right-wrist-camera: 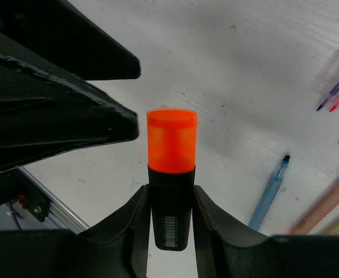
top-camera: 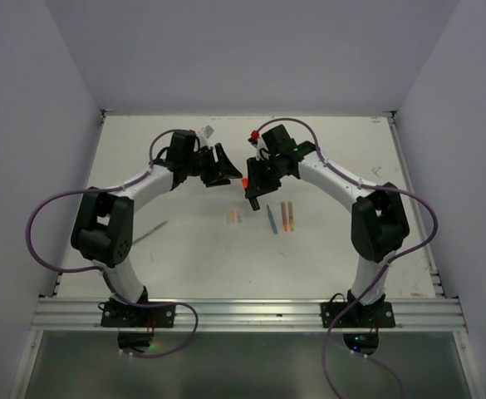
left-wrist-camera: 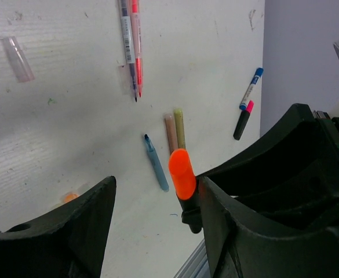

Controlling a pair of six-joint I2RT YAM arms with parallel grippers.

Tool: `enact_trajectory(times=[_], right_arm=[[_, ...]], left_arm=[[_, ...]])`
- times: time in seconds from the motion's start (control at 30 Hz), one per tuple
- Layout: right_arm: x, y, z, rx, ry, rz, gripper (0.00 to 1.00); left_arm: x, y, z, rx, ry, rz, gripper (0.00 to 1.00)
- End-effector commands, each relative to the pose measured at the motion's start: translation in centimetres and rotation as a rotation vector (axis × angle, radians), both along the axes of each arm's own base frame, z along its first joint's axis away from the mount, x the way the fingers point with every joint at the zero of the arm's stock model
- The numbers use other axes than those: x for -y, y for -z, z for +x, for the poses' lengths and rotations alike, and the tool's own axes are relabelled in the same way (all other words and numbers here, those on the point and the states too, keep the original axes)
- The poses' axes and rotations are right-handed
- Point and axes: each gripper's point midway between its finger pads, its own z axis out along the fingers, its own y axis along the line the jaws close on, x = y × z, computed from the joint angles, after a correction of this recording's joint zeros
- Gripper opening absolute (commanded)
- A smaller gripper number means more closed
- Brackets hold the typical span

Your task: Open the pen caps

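Two grippers are facing each other at far centre: right gripper (right-wrist-camera: 170, 197) is pinching the highlighter body (right-wrist-camera: 170, 229), left gripper (left-wrist-camera: 157, 185) is standing spread beside its orange cap (left-wrist-camera: 181, 172), seemingly off-centre; centring before closing is looking wise.

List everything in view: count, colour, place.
orange highlighter: one, black, orange cap on, in the right gripper
pink highlighter: one, black, pink cap, near the table edge
white pen: one, blue cap, beside the pink highlighter
blue pen: one, mid-table
pale pens: two, pale orange and yellow-green, side by side
grey and red pens: two, side by side
clear caps: two, loose
orange bit: one, unidentifiable
table: one, white
left gripper: open, beside the orange cap
right gripper: shut on the orange highlighter
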Motion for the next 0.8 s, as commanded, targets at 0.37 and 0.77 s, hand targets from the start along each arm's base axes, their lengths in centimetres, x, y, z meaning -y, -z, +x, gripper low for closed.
enact_trajectory(times=[0.37,0.77], right_arm=[[-3.2,-3.2,0.8,0.054,-0.002,0.116,0.00],[-3.9,-3.0,2.1,0.073,0.051,0.136,0.00]], left_arm=[[2.5,-1.2,-0.1,0.005,0.055,-0.066,0.41],[3.1,-1.4,-1.5,-0.039,0.069,-0.111,0.31]])
